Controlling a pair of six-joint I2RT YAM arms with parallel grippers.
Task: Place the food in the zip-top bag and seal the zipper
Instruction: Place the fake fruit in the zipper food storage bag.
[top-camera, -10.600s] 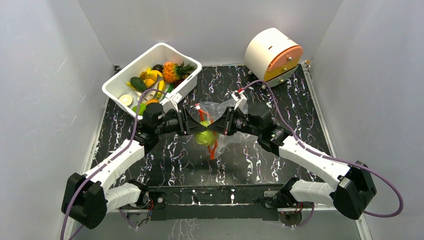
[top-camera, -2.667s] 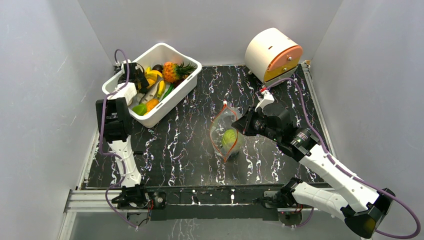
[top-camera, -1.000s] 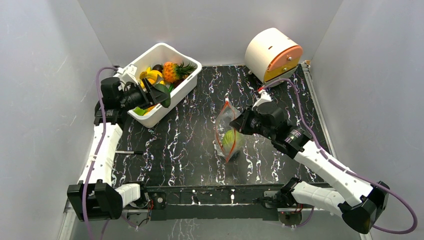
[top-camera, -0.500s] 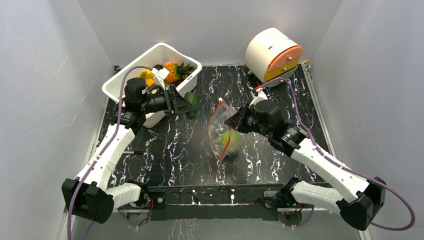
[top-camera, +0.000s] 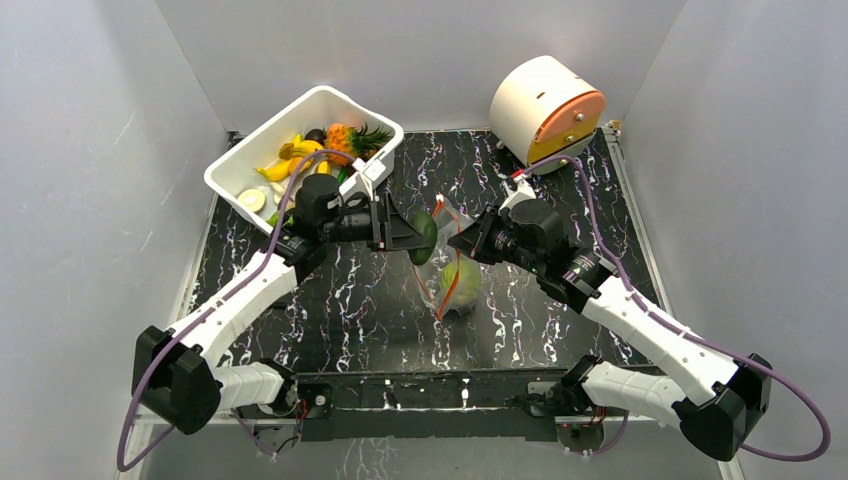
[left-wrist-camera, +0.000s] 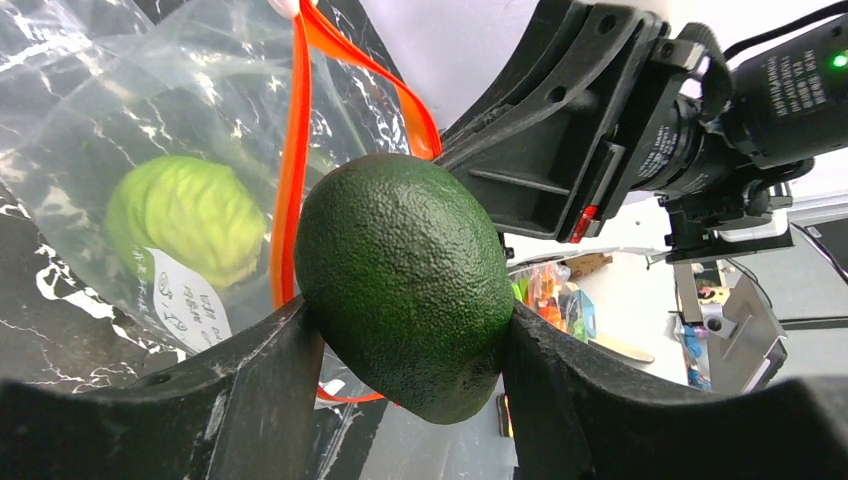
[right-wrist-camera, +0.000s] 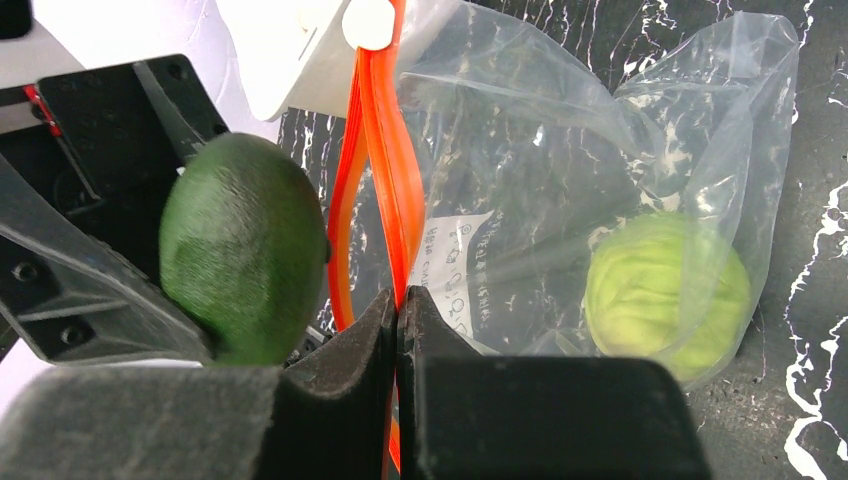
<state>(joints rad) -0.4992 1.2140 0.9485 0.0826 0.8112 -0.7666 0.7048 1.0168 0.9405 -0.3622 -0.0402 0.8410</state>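
Since half a second earlier, the left arm had swung from beside the white tub (top-camera: 240, 172) across to the bag, carrying its load with it. The right arm had barely shifted.

The left gripper (left-wrist-camera: 405, 345) was clamped on a dark-green avocado (left-wrist-camera: 400, 280), one finger pressed against each flank at its widest part, the top standing clear beyond the fingertips. Just past those fingertips lay the zip-top bag (right-wrist-camera: 560, 130), with the red loop of the zipper (right-wrist-camera: 385, 150) touching or nearly touching the avocado's far side.

The right gripper (right-wrist-camera: 397, 300) was pinched flat on the zipper, the strip running out beyond its tips and the film hanging off to one side. A light-green round fruit (right-wrist-camera: 665, 290) already sat low in the bag, well away from those fingers.

The avocado looked rigid and light, its pebbled skin giving fair purchase, so the grip across its belly seemed sound. The bag looked thin, limp and slick. The stiffer red strip seemed the only dependable place to hold it, and with one lip pinched the mouth would probably gape only narrowly.
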